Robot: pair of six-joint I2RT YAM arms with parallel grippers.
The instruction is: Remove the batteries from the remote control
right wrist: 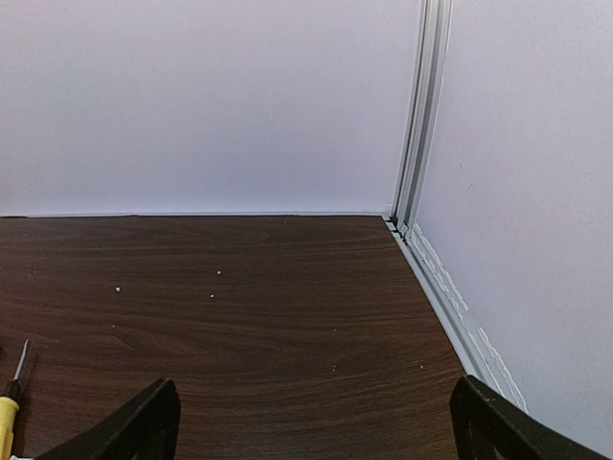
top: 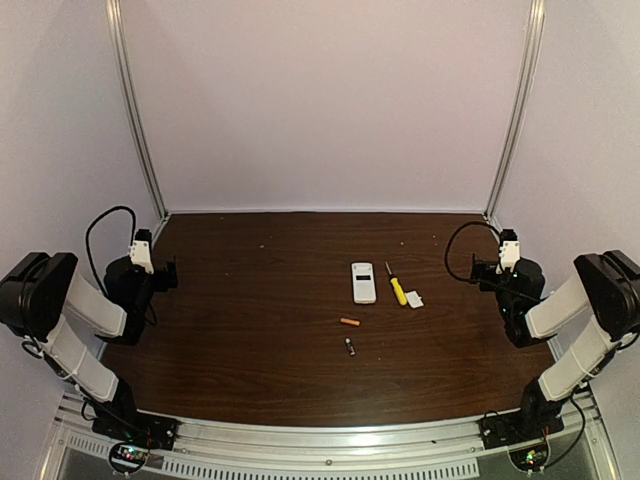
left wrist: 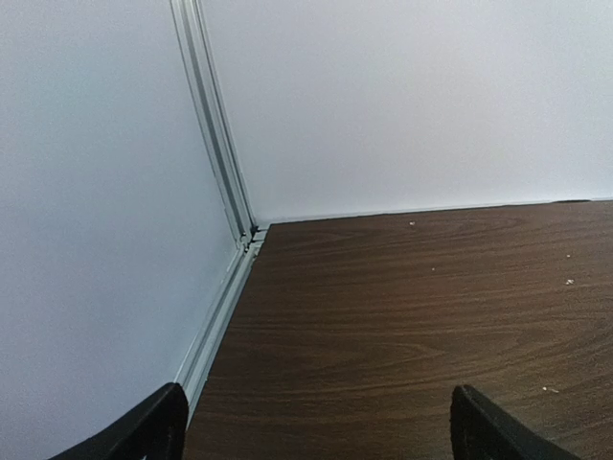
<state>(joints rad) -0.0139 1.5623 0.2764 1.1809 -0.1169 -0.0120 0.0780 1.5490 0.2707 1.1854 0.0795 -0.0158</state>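
White remote control (top: 363,282) lies well apart from left gripper (left wrist: 316,393) and right gripper (right wrist: 316,383).

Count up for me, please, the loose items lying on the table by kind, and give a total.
batteries: 2 (orange battery, dark battery)
remote: 1
screwdriver: 1
cover: 1
Total: 5

Left gripper (left wrist: 318,414) parted, wood table (left wrist: 402,316), white walls (left wrist: 412,96), corner rail (left wrist: 215,144)

White remote control (top: 363,282) flat; batteries (top: 349,322) loose nearby.
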